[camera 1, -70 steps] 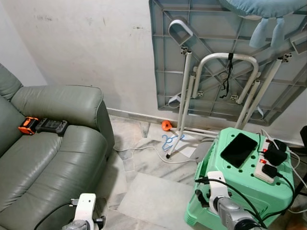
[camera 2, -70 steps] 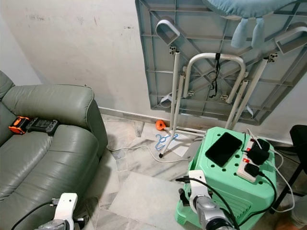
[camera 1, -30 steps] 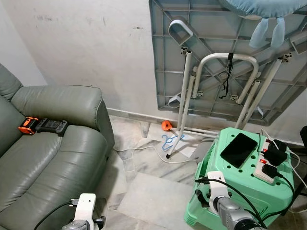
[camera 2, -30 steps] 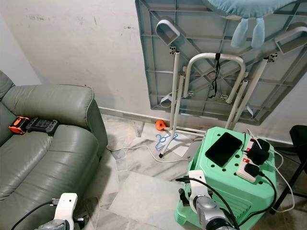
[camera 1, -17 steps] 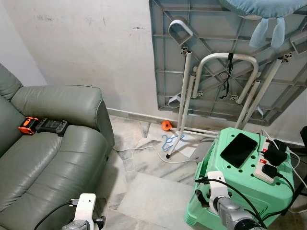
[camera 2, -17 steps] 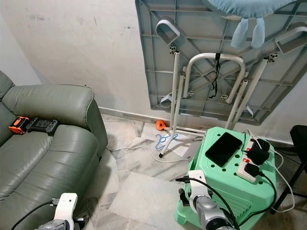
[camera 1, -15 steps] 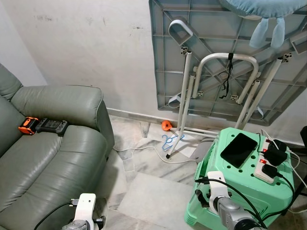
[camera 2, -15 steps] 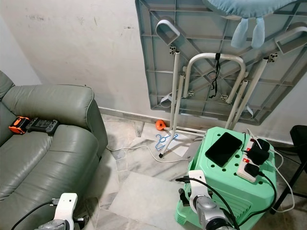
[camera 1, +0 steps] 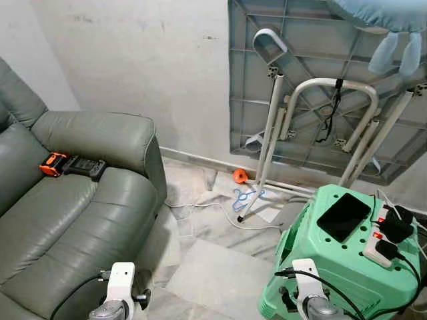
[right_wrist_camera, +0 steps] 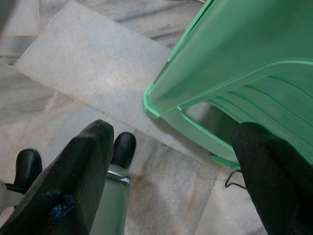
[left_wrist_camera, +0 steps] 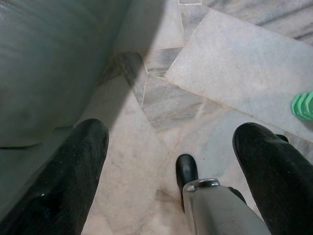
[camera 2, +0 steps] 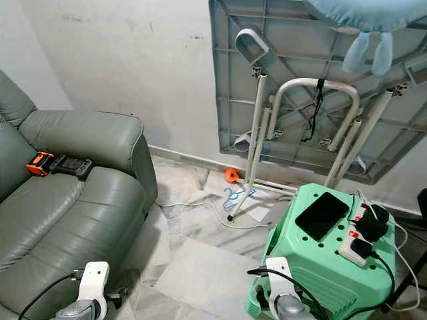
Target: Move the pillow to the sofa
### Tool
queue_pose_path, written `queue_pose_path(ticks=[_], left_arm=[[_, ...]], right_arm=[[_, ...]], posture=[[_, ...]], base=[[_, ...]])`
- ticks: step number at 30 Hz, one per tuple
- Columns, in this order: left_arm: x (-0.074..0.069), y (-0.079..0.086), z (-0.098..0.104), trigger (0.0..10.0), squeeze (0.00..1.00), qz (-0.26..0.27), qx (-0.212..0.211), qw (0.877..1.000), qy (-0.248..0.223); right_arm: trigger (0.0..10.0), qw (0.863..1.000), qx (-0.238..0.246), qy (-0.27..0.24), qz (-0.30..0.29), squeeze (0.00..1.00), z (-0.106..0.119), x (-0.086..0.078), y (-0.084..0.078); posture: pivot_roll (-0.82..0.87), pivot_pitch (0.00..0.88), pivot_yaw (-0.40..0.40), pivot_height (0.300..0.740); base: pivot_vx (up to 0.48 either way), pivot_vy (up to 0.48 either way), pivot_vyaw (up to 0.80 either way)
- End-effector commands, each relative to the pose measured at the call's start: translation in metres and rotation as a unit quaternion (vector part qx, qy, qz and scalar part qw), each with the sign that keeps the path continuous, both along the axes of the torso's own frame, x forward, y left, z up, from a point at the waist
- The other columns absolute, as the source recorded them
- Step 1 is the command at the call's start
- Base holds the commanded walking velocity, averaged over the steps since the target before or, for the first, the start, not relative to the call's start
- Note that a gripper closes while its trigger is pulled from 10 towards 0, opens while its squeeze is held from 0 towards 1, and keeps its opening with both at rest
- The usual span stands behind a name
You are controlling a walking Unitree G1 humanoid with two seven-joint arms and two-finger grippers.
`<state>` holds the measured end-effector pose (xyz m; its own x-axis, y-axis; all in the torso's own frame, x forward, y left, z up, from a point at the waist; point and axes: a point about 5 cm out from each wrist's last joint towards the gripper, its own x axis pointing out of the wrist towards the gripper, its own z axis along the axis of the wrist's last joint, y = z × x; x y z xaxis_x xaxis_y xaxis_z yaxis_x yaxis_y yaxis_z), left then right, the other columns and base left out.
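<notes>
A light blue pillow (camera 1: 392,13) with two dangling ends sits at the top right, on the upper edge of a grey folded table (camera 1: 313,80) that leans on the wall. The grey-green leather sofa (camera 1: 73,200) stands at the left. Both my arms hang low, far from the pillow. In the left wrist view my left gripper (left_wrist_camera: 171,171) is open over the marble floor, beside the sofa's base. My right gripper (right_wrist_camera: 173,181) is open too, with nothing in it, next to the foot of a green stool (right_wrist_camera: 234,63).
The green plastic stool (camera 1: 347,273) at the right carries a black tablet (camera 1: 343,218) and a power strip (camera 1: 390,237) with plugs. An orange-and-black controller (camera 1: 72,165) lies on the sofa seat. A white cable and an orange object (camera 1: 239,176) lie on the floor by the wall.
The whole picture has shifted right and a little down, so the camera turned left; more of the sofa shows. Nothing in the scene moved and both grippers stay open.
</notes>
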<state>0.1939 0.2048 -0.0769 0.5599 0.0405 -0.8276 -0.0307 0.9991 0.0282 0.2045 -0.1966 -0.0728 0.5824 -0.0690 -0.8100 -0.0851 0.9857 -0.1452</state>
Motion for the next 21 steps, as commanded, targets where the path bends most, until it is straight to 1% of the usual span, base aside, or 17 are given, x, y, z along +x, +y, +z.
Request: queue_pose_path(ticks=[1, 5, 8, 10, 11, 15, 21], left_arm=[[-0.002, 0.002, -0.001, 10.0, 0.00, -0.001, -0.002, 1.000, 0.000], [-0.003, 0.003, -0.001, 10.0, 0.00, 0.004, -0.002, 1.000, 0.001], [-0.003, 0.004, -0.001, 10.0, 0.00, -0.005, 0.005, 1.000, 0.003], [-0.001, 0.003, 0.000, 10.0, 0.00, -0.013, 0.009, 1.000, 0.001], [0.002, 0.003, 0.002, 10.0, 0.00, -0.017, 0.012, 1.000, -0.007], [0.009, 0.003, 0.006, 10.0, 0.00, -0.028, 0.025, 0.999, -0.027], [0.018, 0.002, 0.010, 10.0, 0.00, -0.019, 0.028, 0.999, -0.036]], right_arm=[[10.0, 1.000, -0.002, -0.003, 0.004, 0.00, 0.000, 0.000, 0.000], [10.0, 1.000, -0.004, -0.001, 0.000, 0.00, 0.000, -0.001, -0.003], [10.0, 1.000, -0.009, 0.001, -0.001, 0.00, 0.000, -0.002, -0.006], [10.0, 1.000, -0.010, 0.001, -0.001, 0.00, 0.000, -0.002, -0.007], [10.0, 1.000, -0.011, -0.001, -0.001, 0.00, 0.000, -0.002, -0.008], [10.0, 1.000, -0.022, -0.008, 0.017, 0.00, 0.002, 0.001, -0.009], [10.0, 1.000, -0.020, -0.010, 0.012, 0.00, 0.003, 0.002, -0.009]], posture=[[0.02, 0.000, 0.029, 0.740], [0.02, 0.000, 0.036, 0.740], [0.02, 0.000, 0.035, 0.740], [0.02, 0.000, 0.035, 0.740], [0.01, 0.000, 0.034, 0.740], [0.01, 0.000, 0.035, 0.740], [0.01, 0.000, 0.035, 0.740]], base=[[0.000, 0.000, 0.00], [0.000, 0.000, 0.00], [0.000, 0.000, 0.00], [0.000, 0.000, 0.00], [0.000, 0.000, 0.00], [0.000, 0.000, 0.00], [0.000, 0.000, 0.00]])
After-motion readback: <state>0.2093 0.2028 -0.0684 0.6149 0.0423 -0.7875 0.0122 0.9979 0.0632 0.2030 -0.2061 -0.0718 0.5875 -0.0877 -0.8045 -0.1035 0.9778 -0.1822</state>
